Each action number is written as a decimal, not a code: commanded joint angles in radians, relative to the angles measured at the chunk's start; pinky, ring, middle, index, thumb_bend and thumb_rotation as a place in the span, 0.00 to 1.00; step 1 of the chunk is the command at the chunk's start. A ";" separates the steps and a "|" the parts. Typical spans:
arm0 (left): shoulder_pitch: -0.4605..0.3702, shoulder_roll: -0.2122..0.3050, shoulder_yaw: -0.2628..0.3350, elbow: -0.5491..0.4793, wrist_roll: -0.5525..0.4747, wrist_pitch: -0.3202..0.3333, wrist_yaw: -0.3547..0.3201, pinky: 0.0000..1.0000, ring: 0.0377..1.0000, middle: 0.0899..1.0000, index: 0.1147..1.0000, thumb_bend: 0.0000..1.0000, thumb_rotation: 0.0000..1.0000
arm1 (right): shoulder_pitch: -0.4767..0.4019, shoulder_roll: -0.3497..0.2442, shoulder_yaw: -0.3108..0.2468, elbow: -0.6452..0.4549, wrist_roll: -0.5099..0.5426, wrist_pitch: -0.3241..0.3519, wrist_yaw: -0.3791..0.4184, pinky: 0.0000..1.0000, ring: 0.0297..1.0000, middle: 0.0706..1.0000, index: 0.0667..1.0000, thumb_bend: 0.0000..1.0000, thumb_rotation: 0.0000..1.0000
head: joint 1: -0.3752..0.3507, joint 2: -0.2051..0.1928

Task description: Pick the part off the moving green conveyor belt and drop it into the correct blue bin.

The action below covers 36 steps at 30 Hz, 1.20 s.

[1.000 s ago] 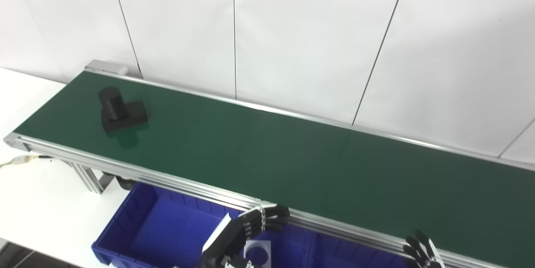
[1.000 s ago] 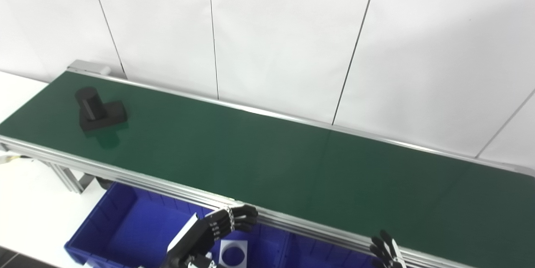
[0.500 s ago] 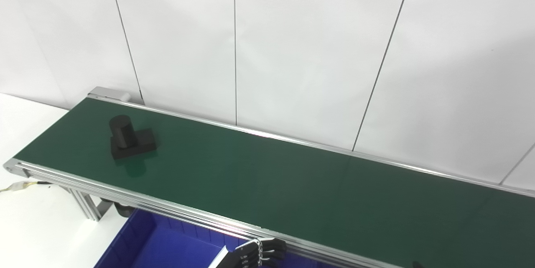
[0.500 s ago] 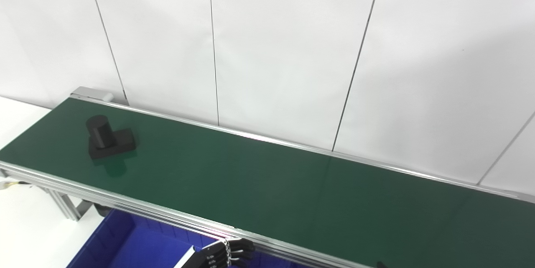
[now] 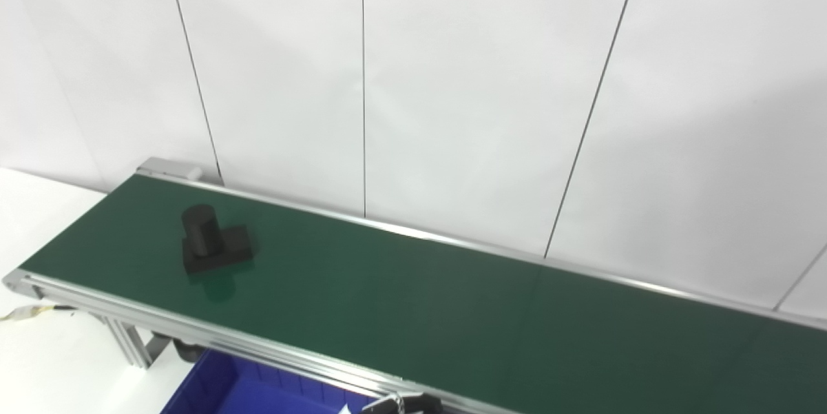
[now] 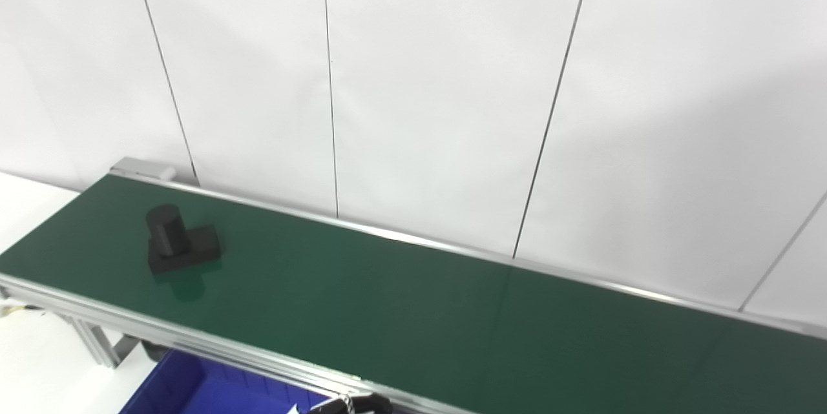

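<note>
We see the black cylinder-on-flat-base part (image 5: 211, 247) on the green conveyor belt (image 5: 452, 317), cylinder upright, base extending right; our left hand (image 5: 404, 404) barely shows, grip indeterminable.

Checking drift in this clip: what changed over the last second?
The camera tilted up: the belt, bin and hands all slid down the frame, so only the tips of the left hand show and the right hand is out of view. The part rode a little rightward along the belt. Nothing was grasped or released; the part stays upright on the belt.
</note>
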 commanded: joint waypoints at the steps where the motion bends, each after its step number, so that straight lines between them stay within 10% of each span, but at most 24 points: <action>1: -0.013 -0.003 0.004 -0.009 -0.012 -0.039 -0.009 0.69 0.73 0.76 0.72 0.96 0.11 | -0.009 0.004 -0.007 -0.037 0.004 -0.041 -0.003 0.72 0.80 0.85 0.91 1.00 0.28 | 0.000 0.000; 13: -0.015 -0.006 0.004 -0.008 -0.004 -0.039 -0.003 0.67 0.73 0.75 0.72 0.97 0.11 | -0.075 0.029 -0.036 -0.141 -0.036 0.050 -0.009 0.74 0.81 0.84 0.91 1.00 0.44 | -0.002 0.000; 36: -0.026 -0.007 0.002 -0.004 0.005 -0.039 0.009 0.68 0.72 0.75 0.71 0.97 0.12 | -0.242 0.032 -0.082 -0.209 -0.008 0.183 -0.002 0.77 0.84 0.88 0.94 1.00 0.44 | -0.002 -0.001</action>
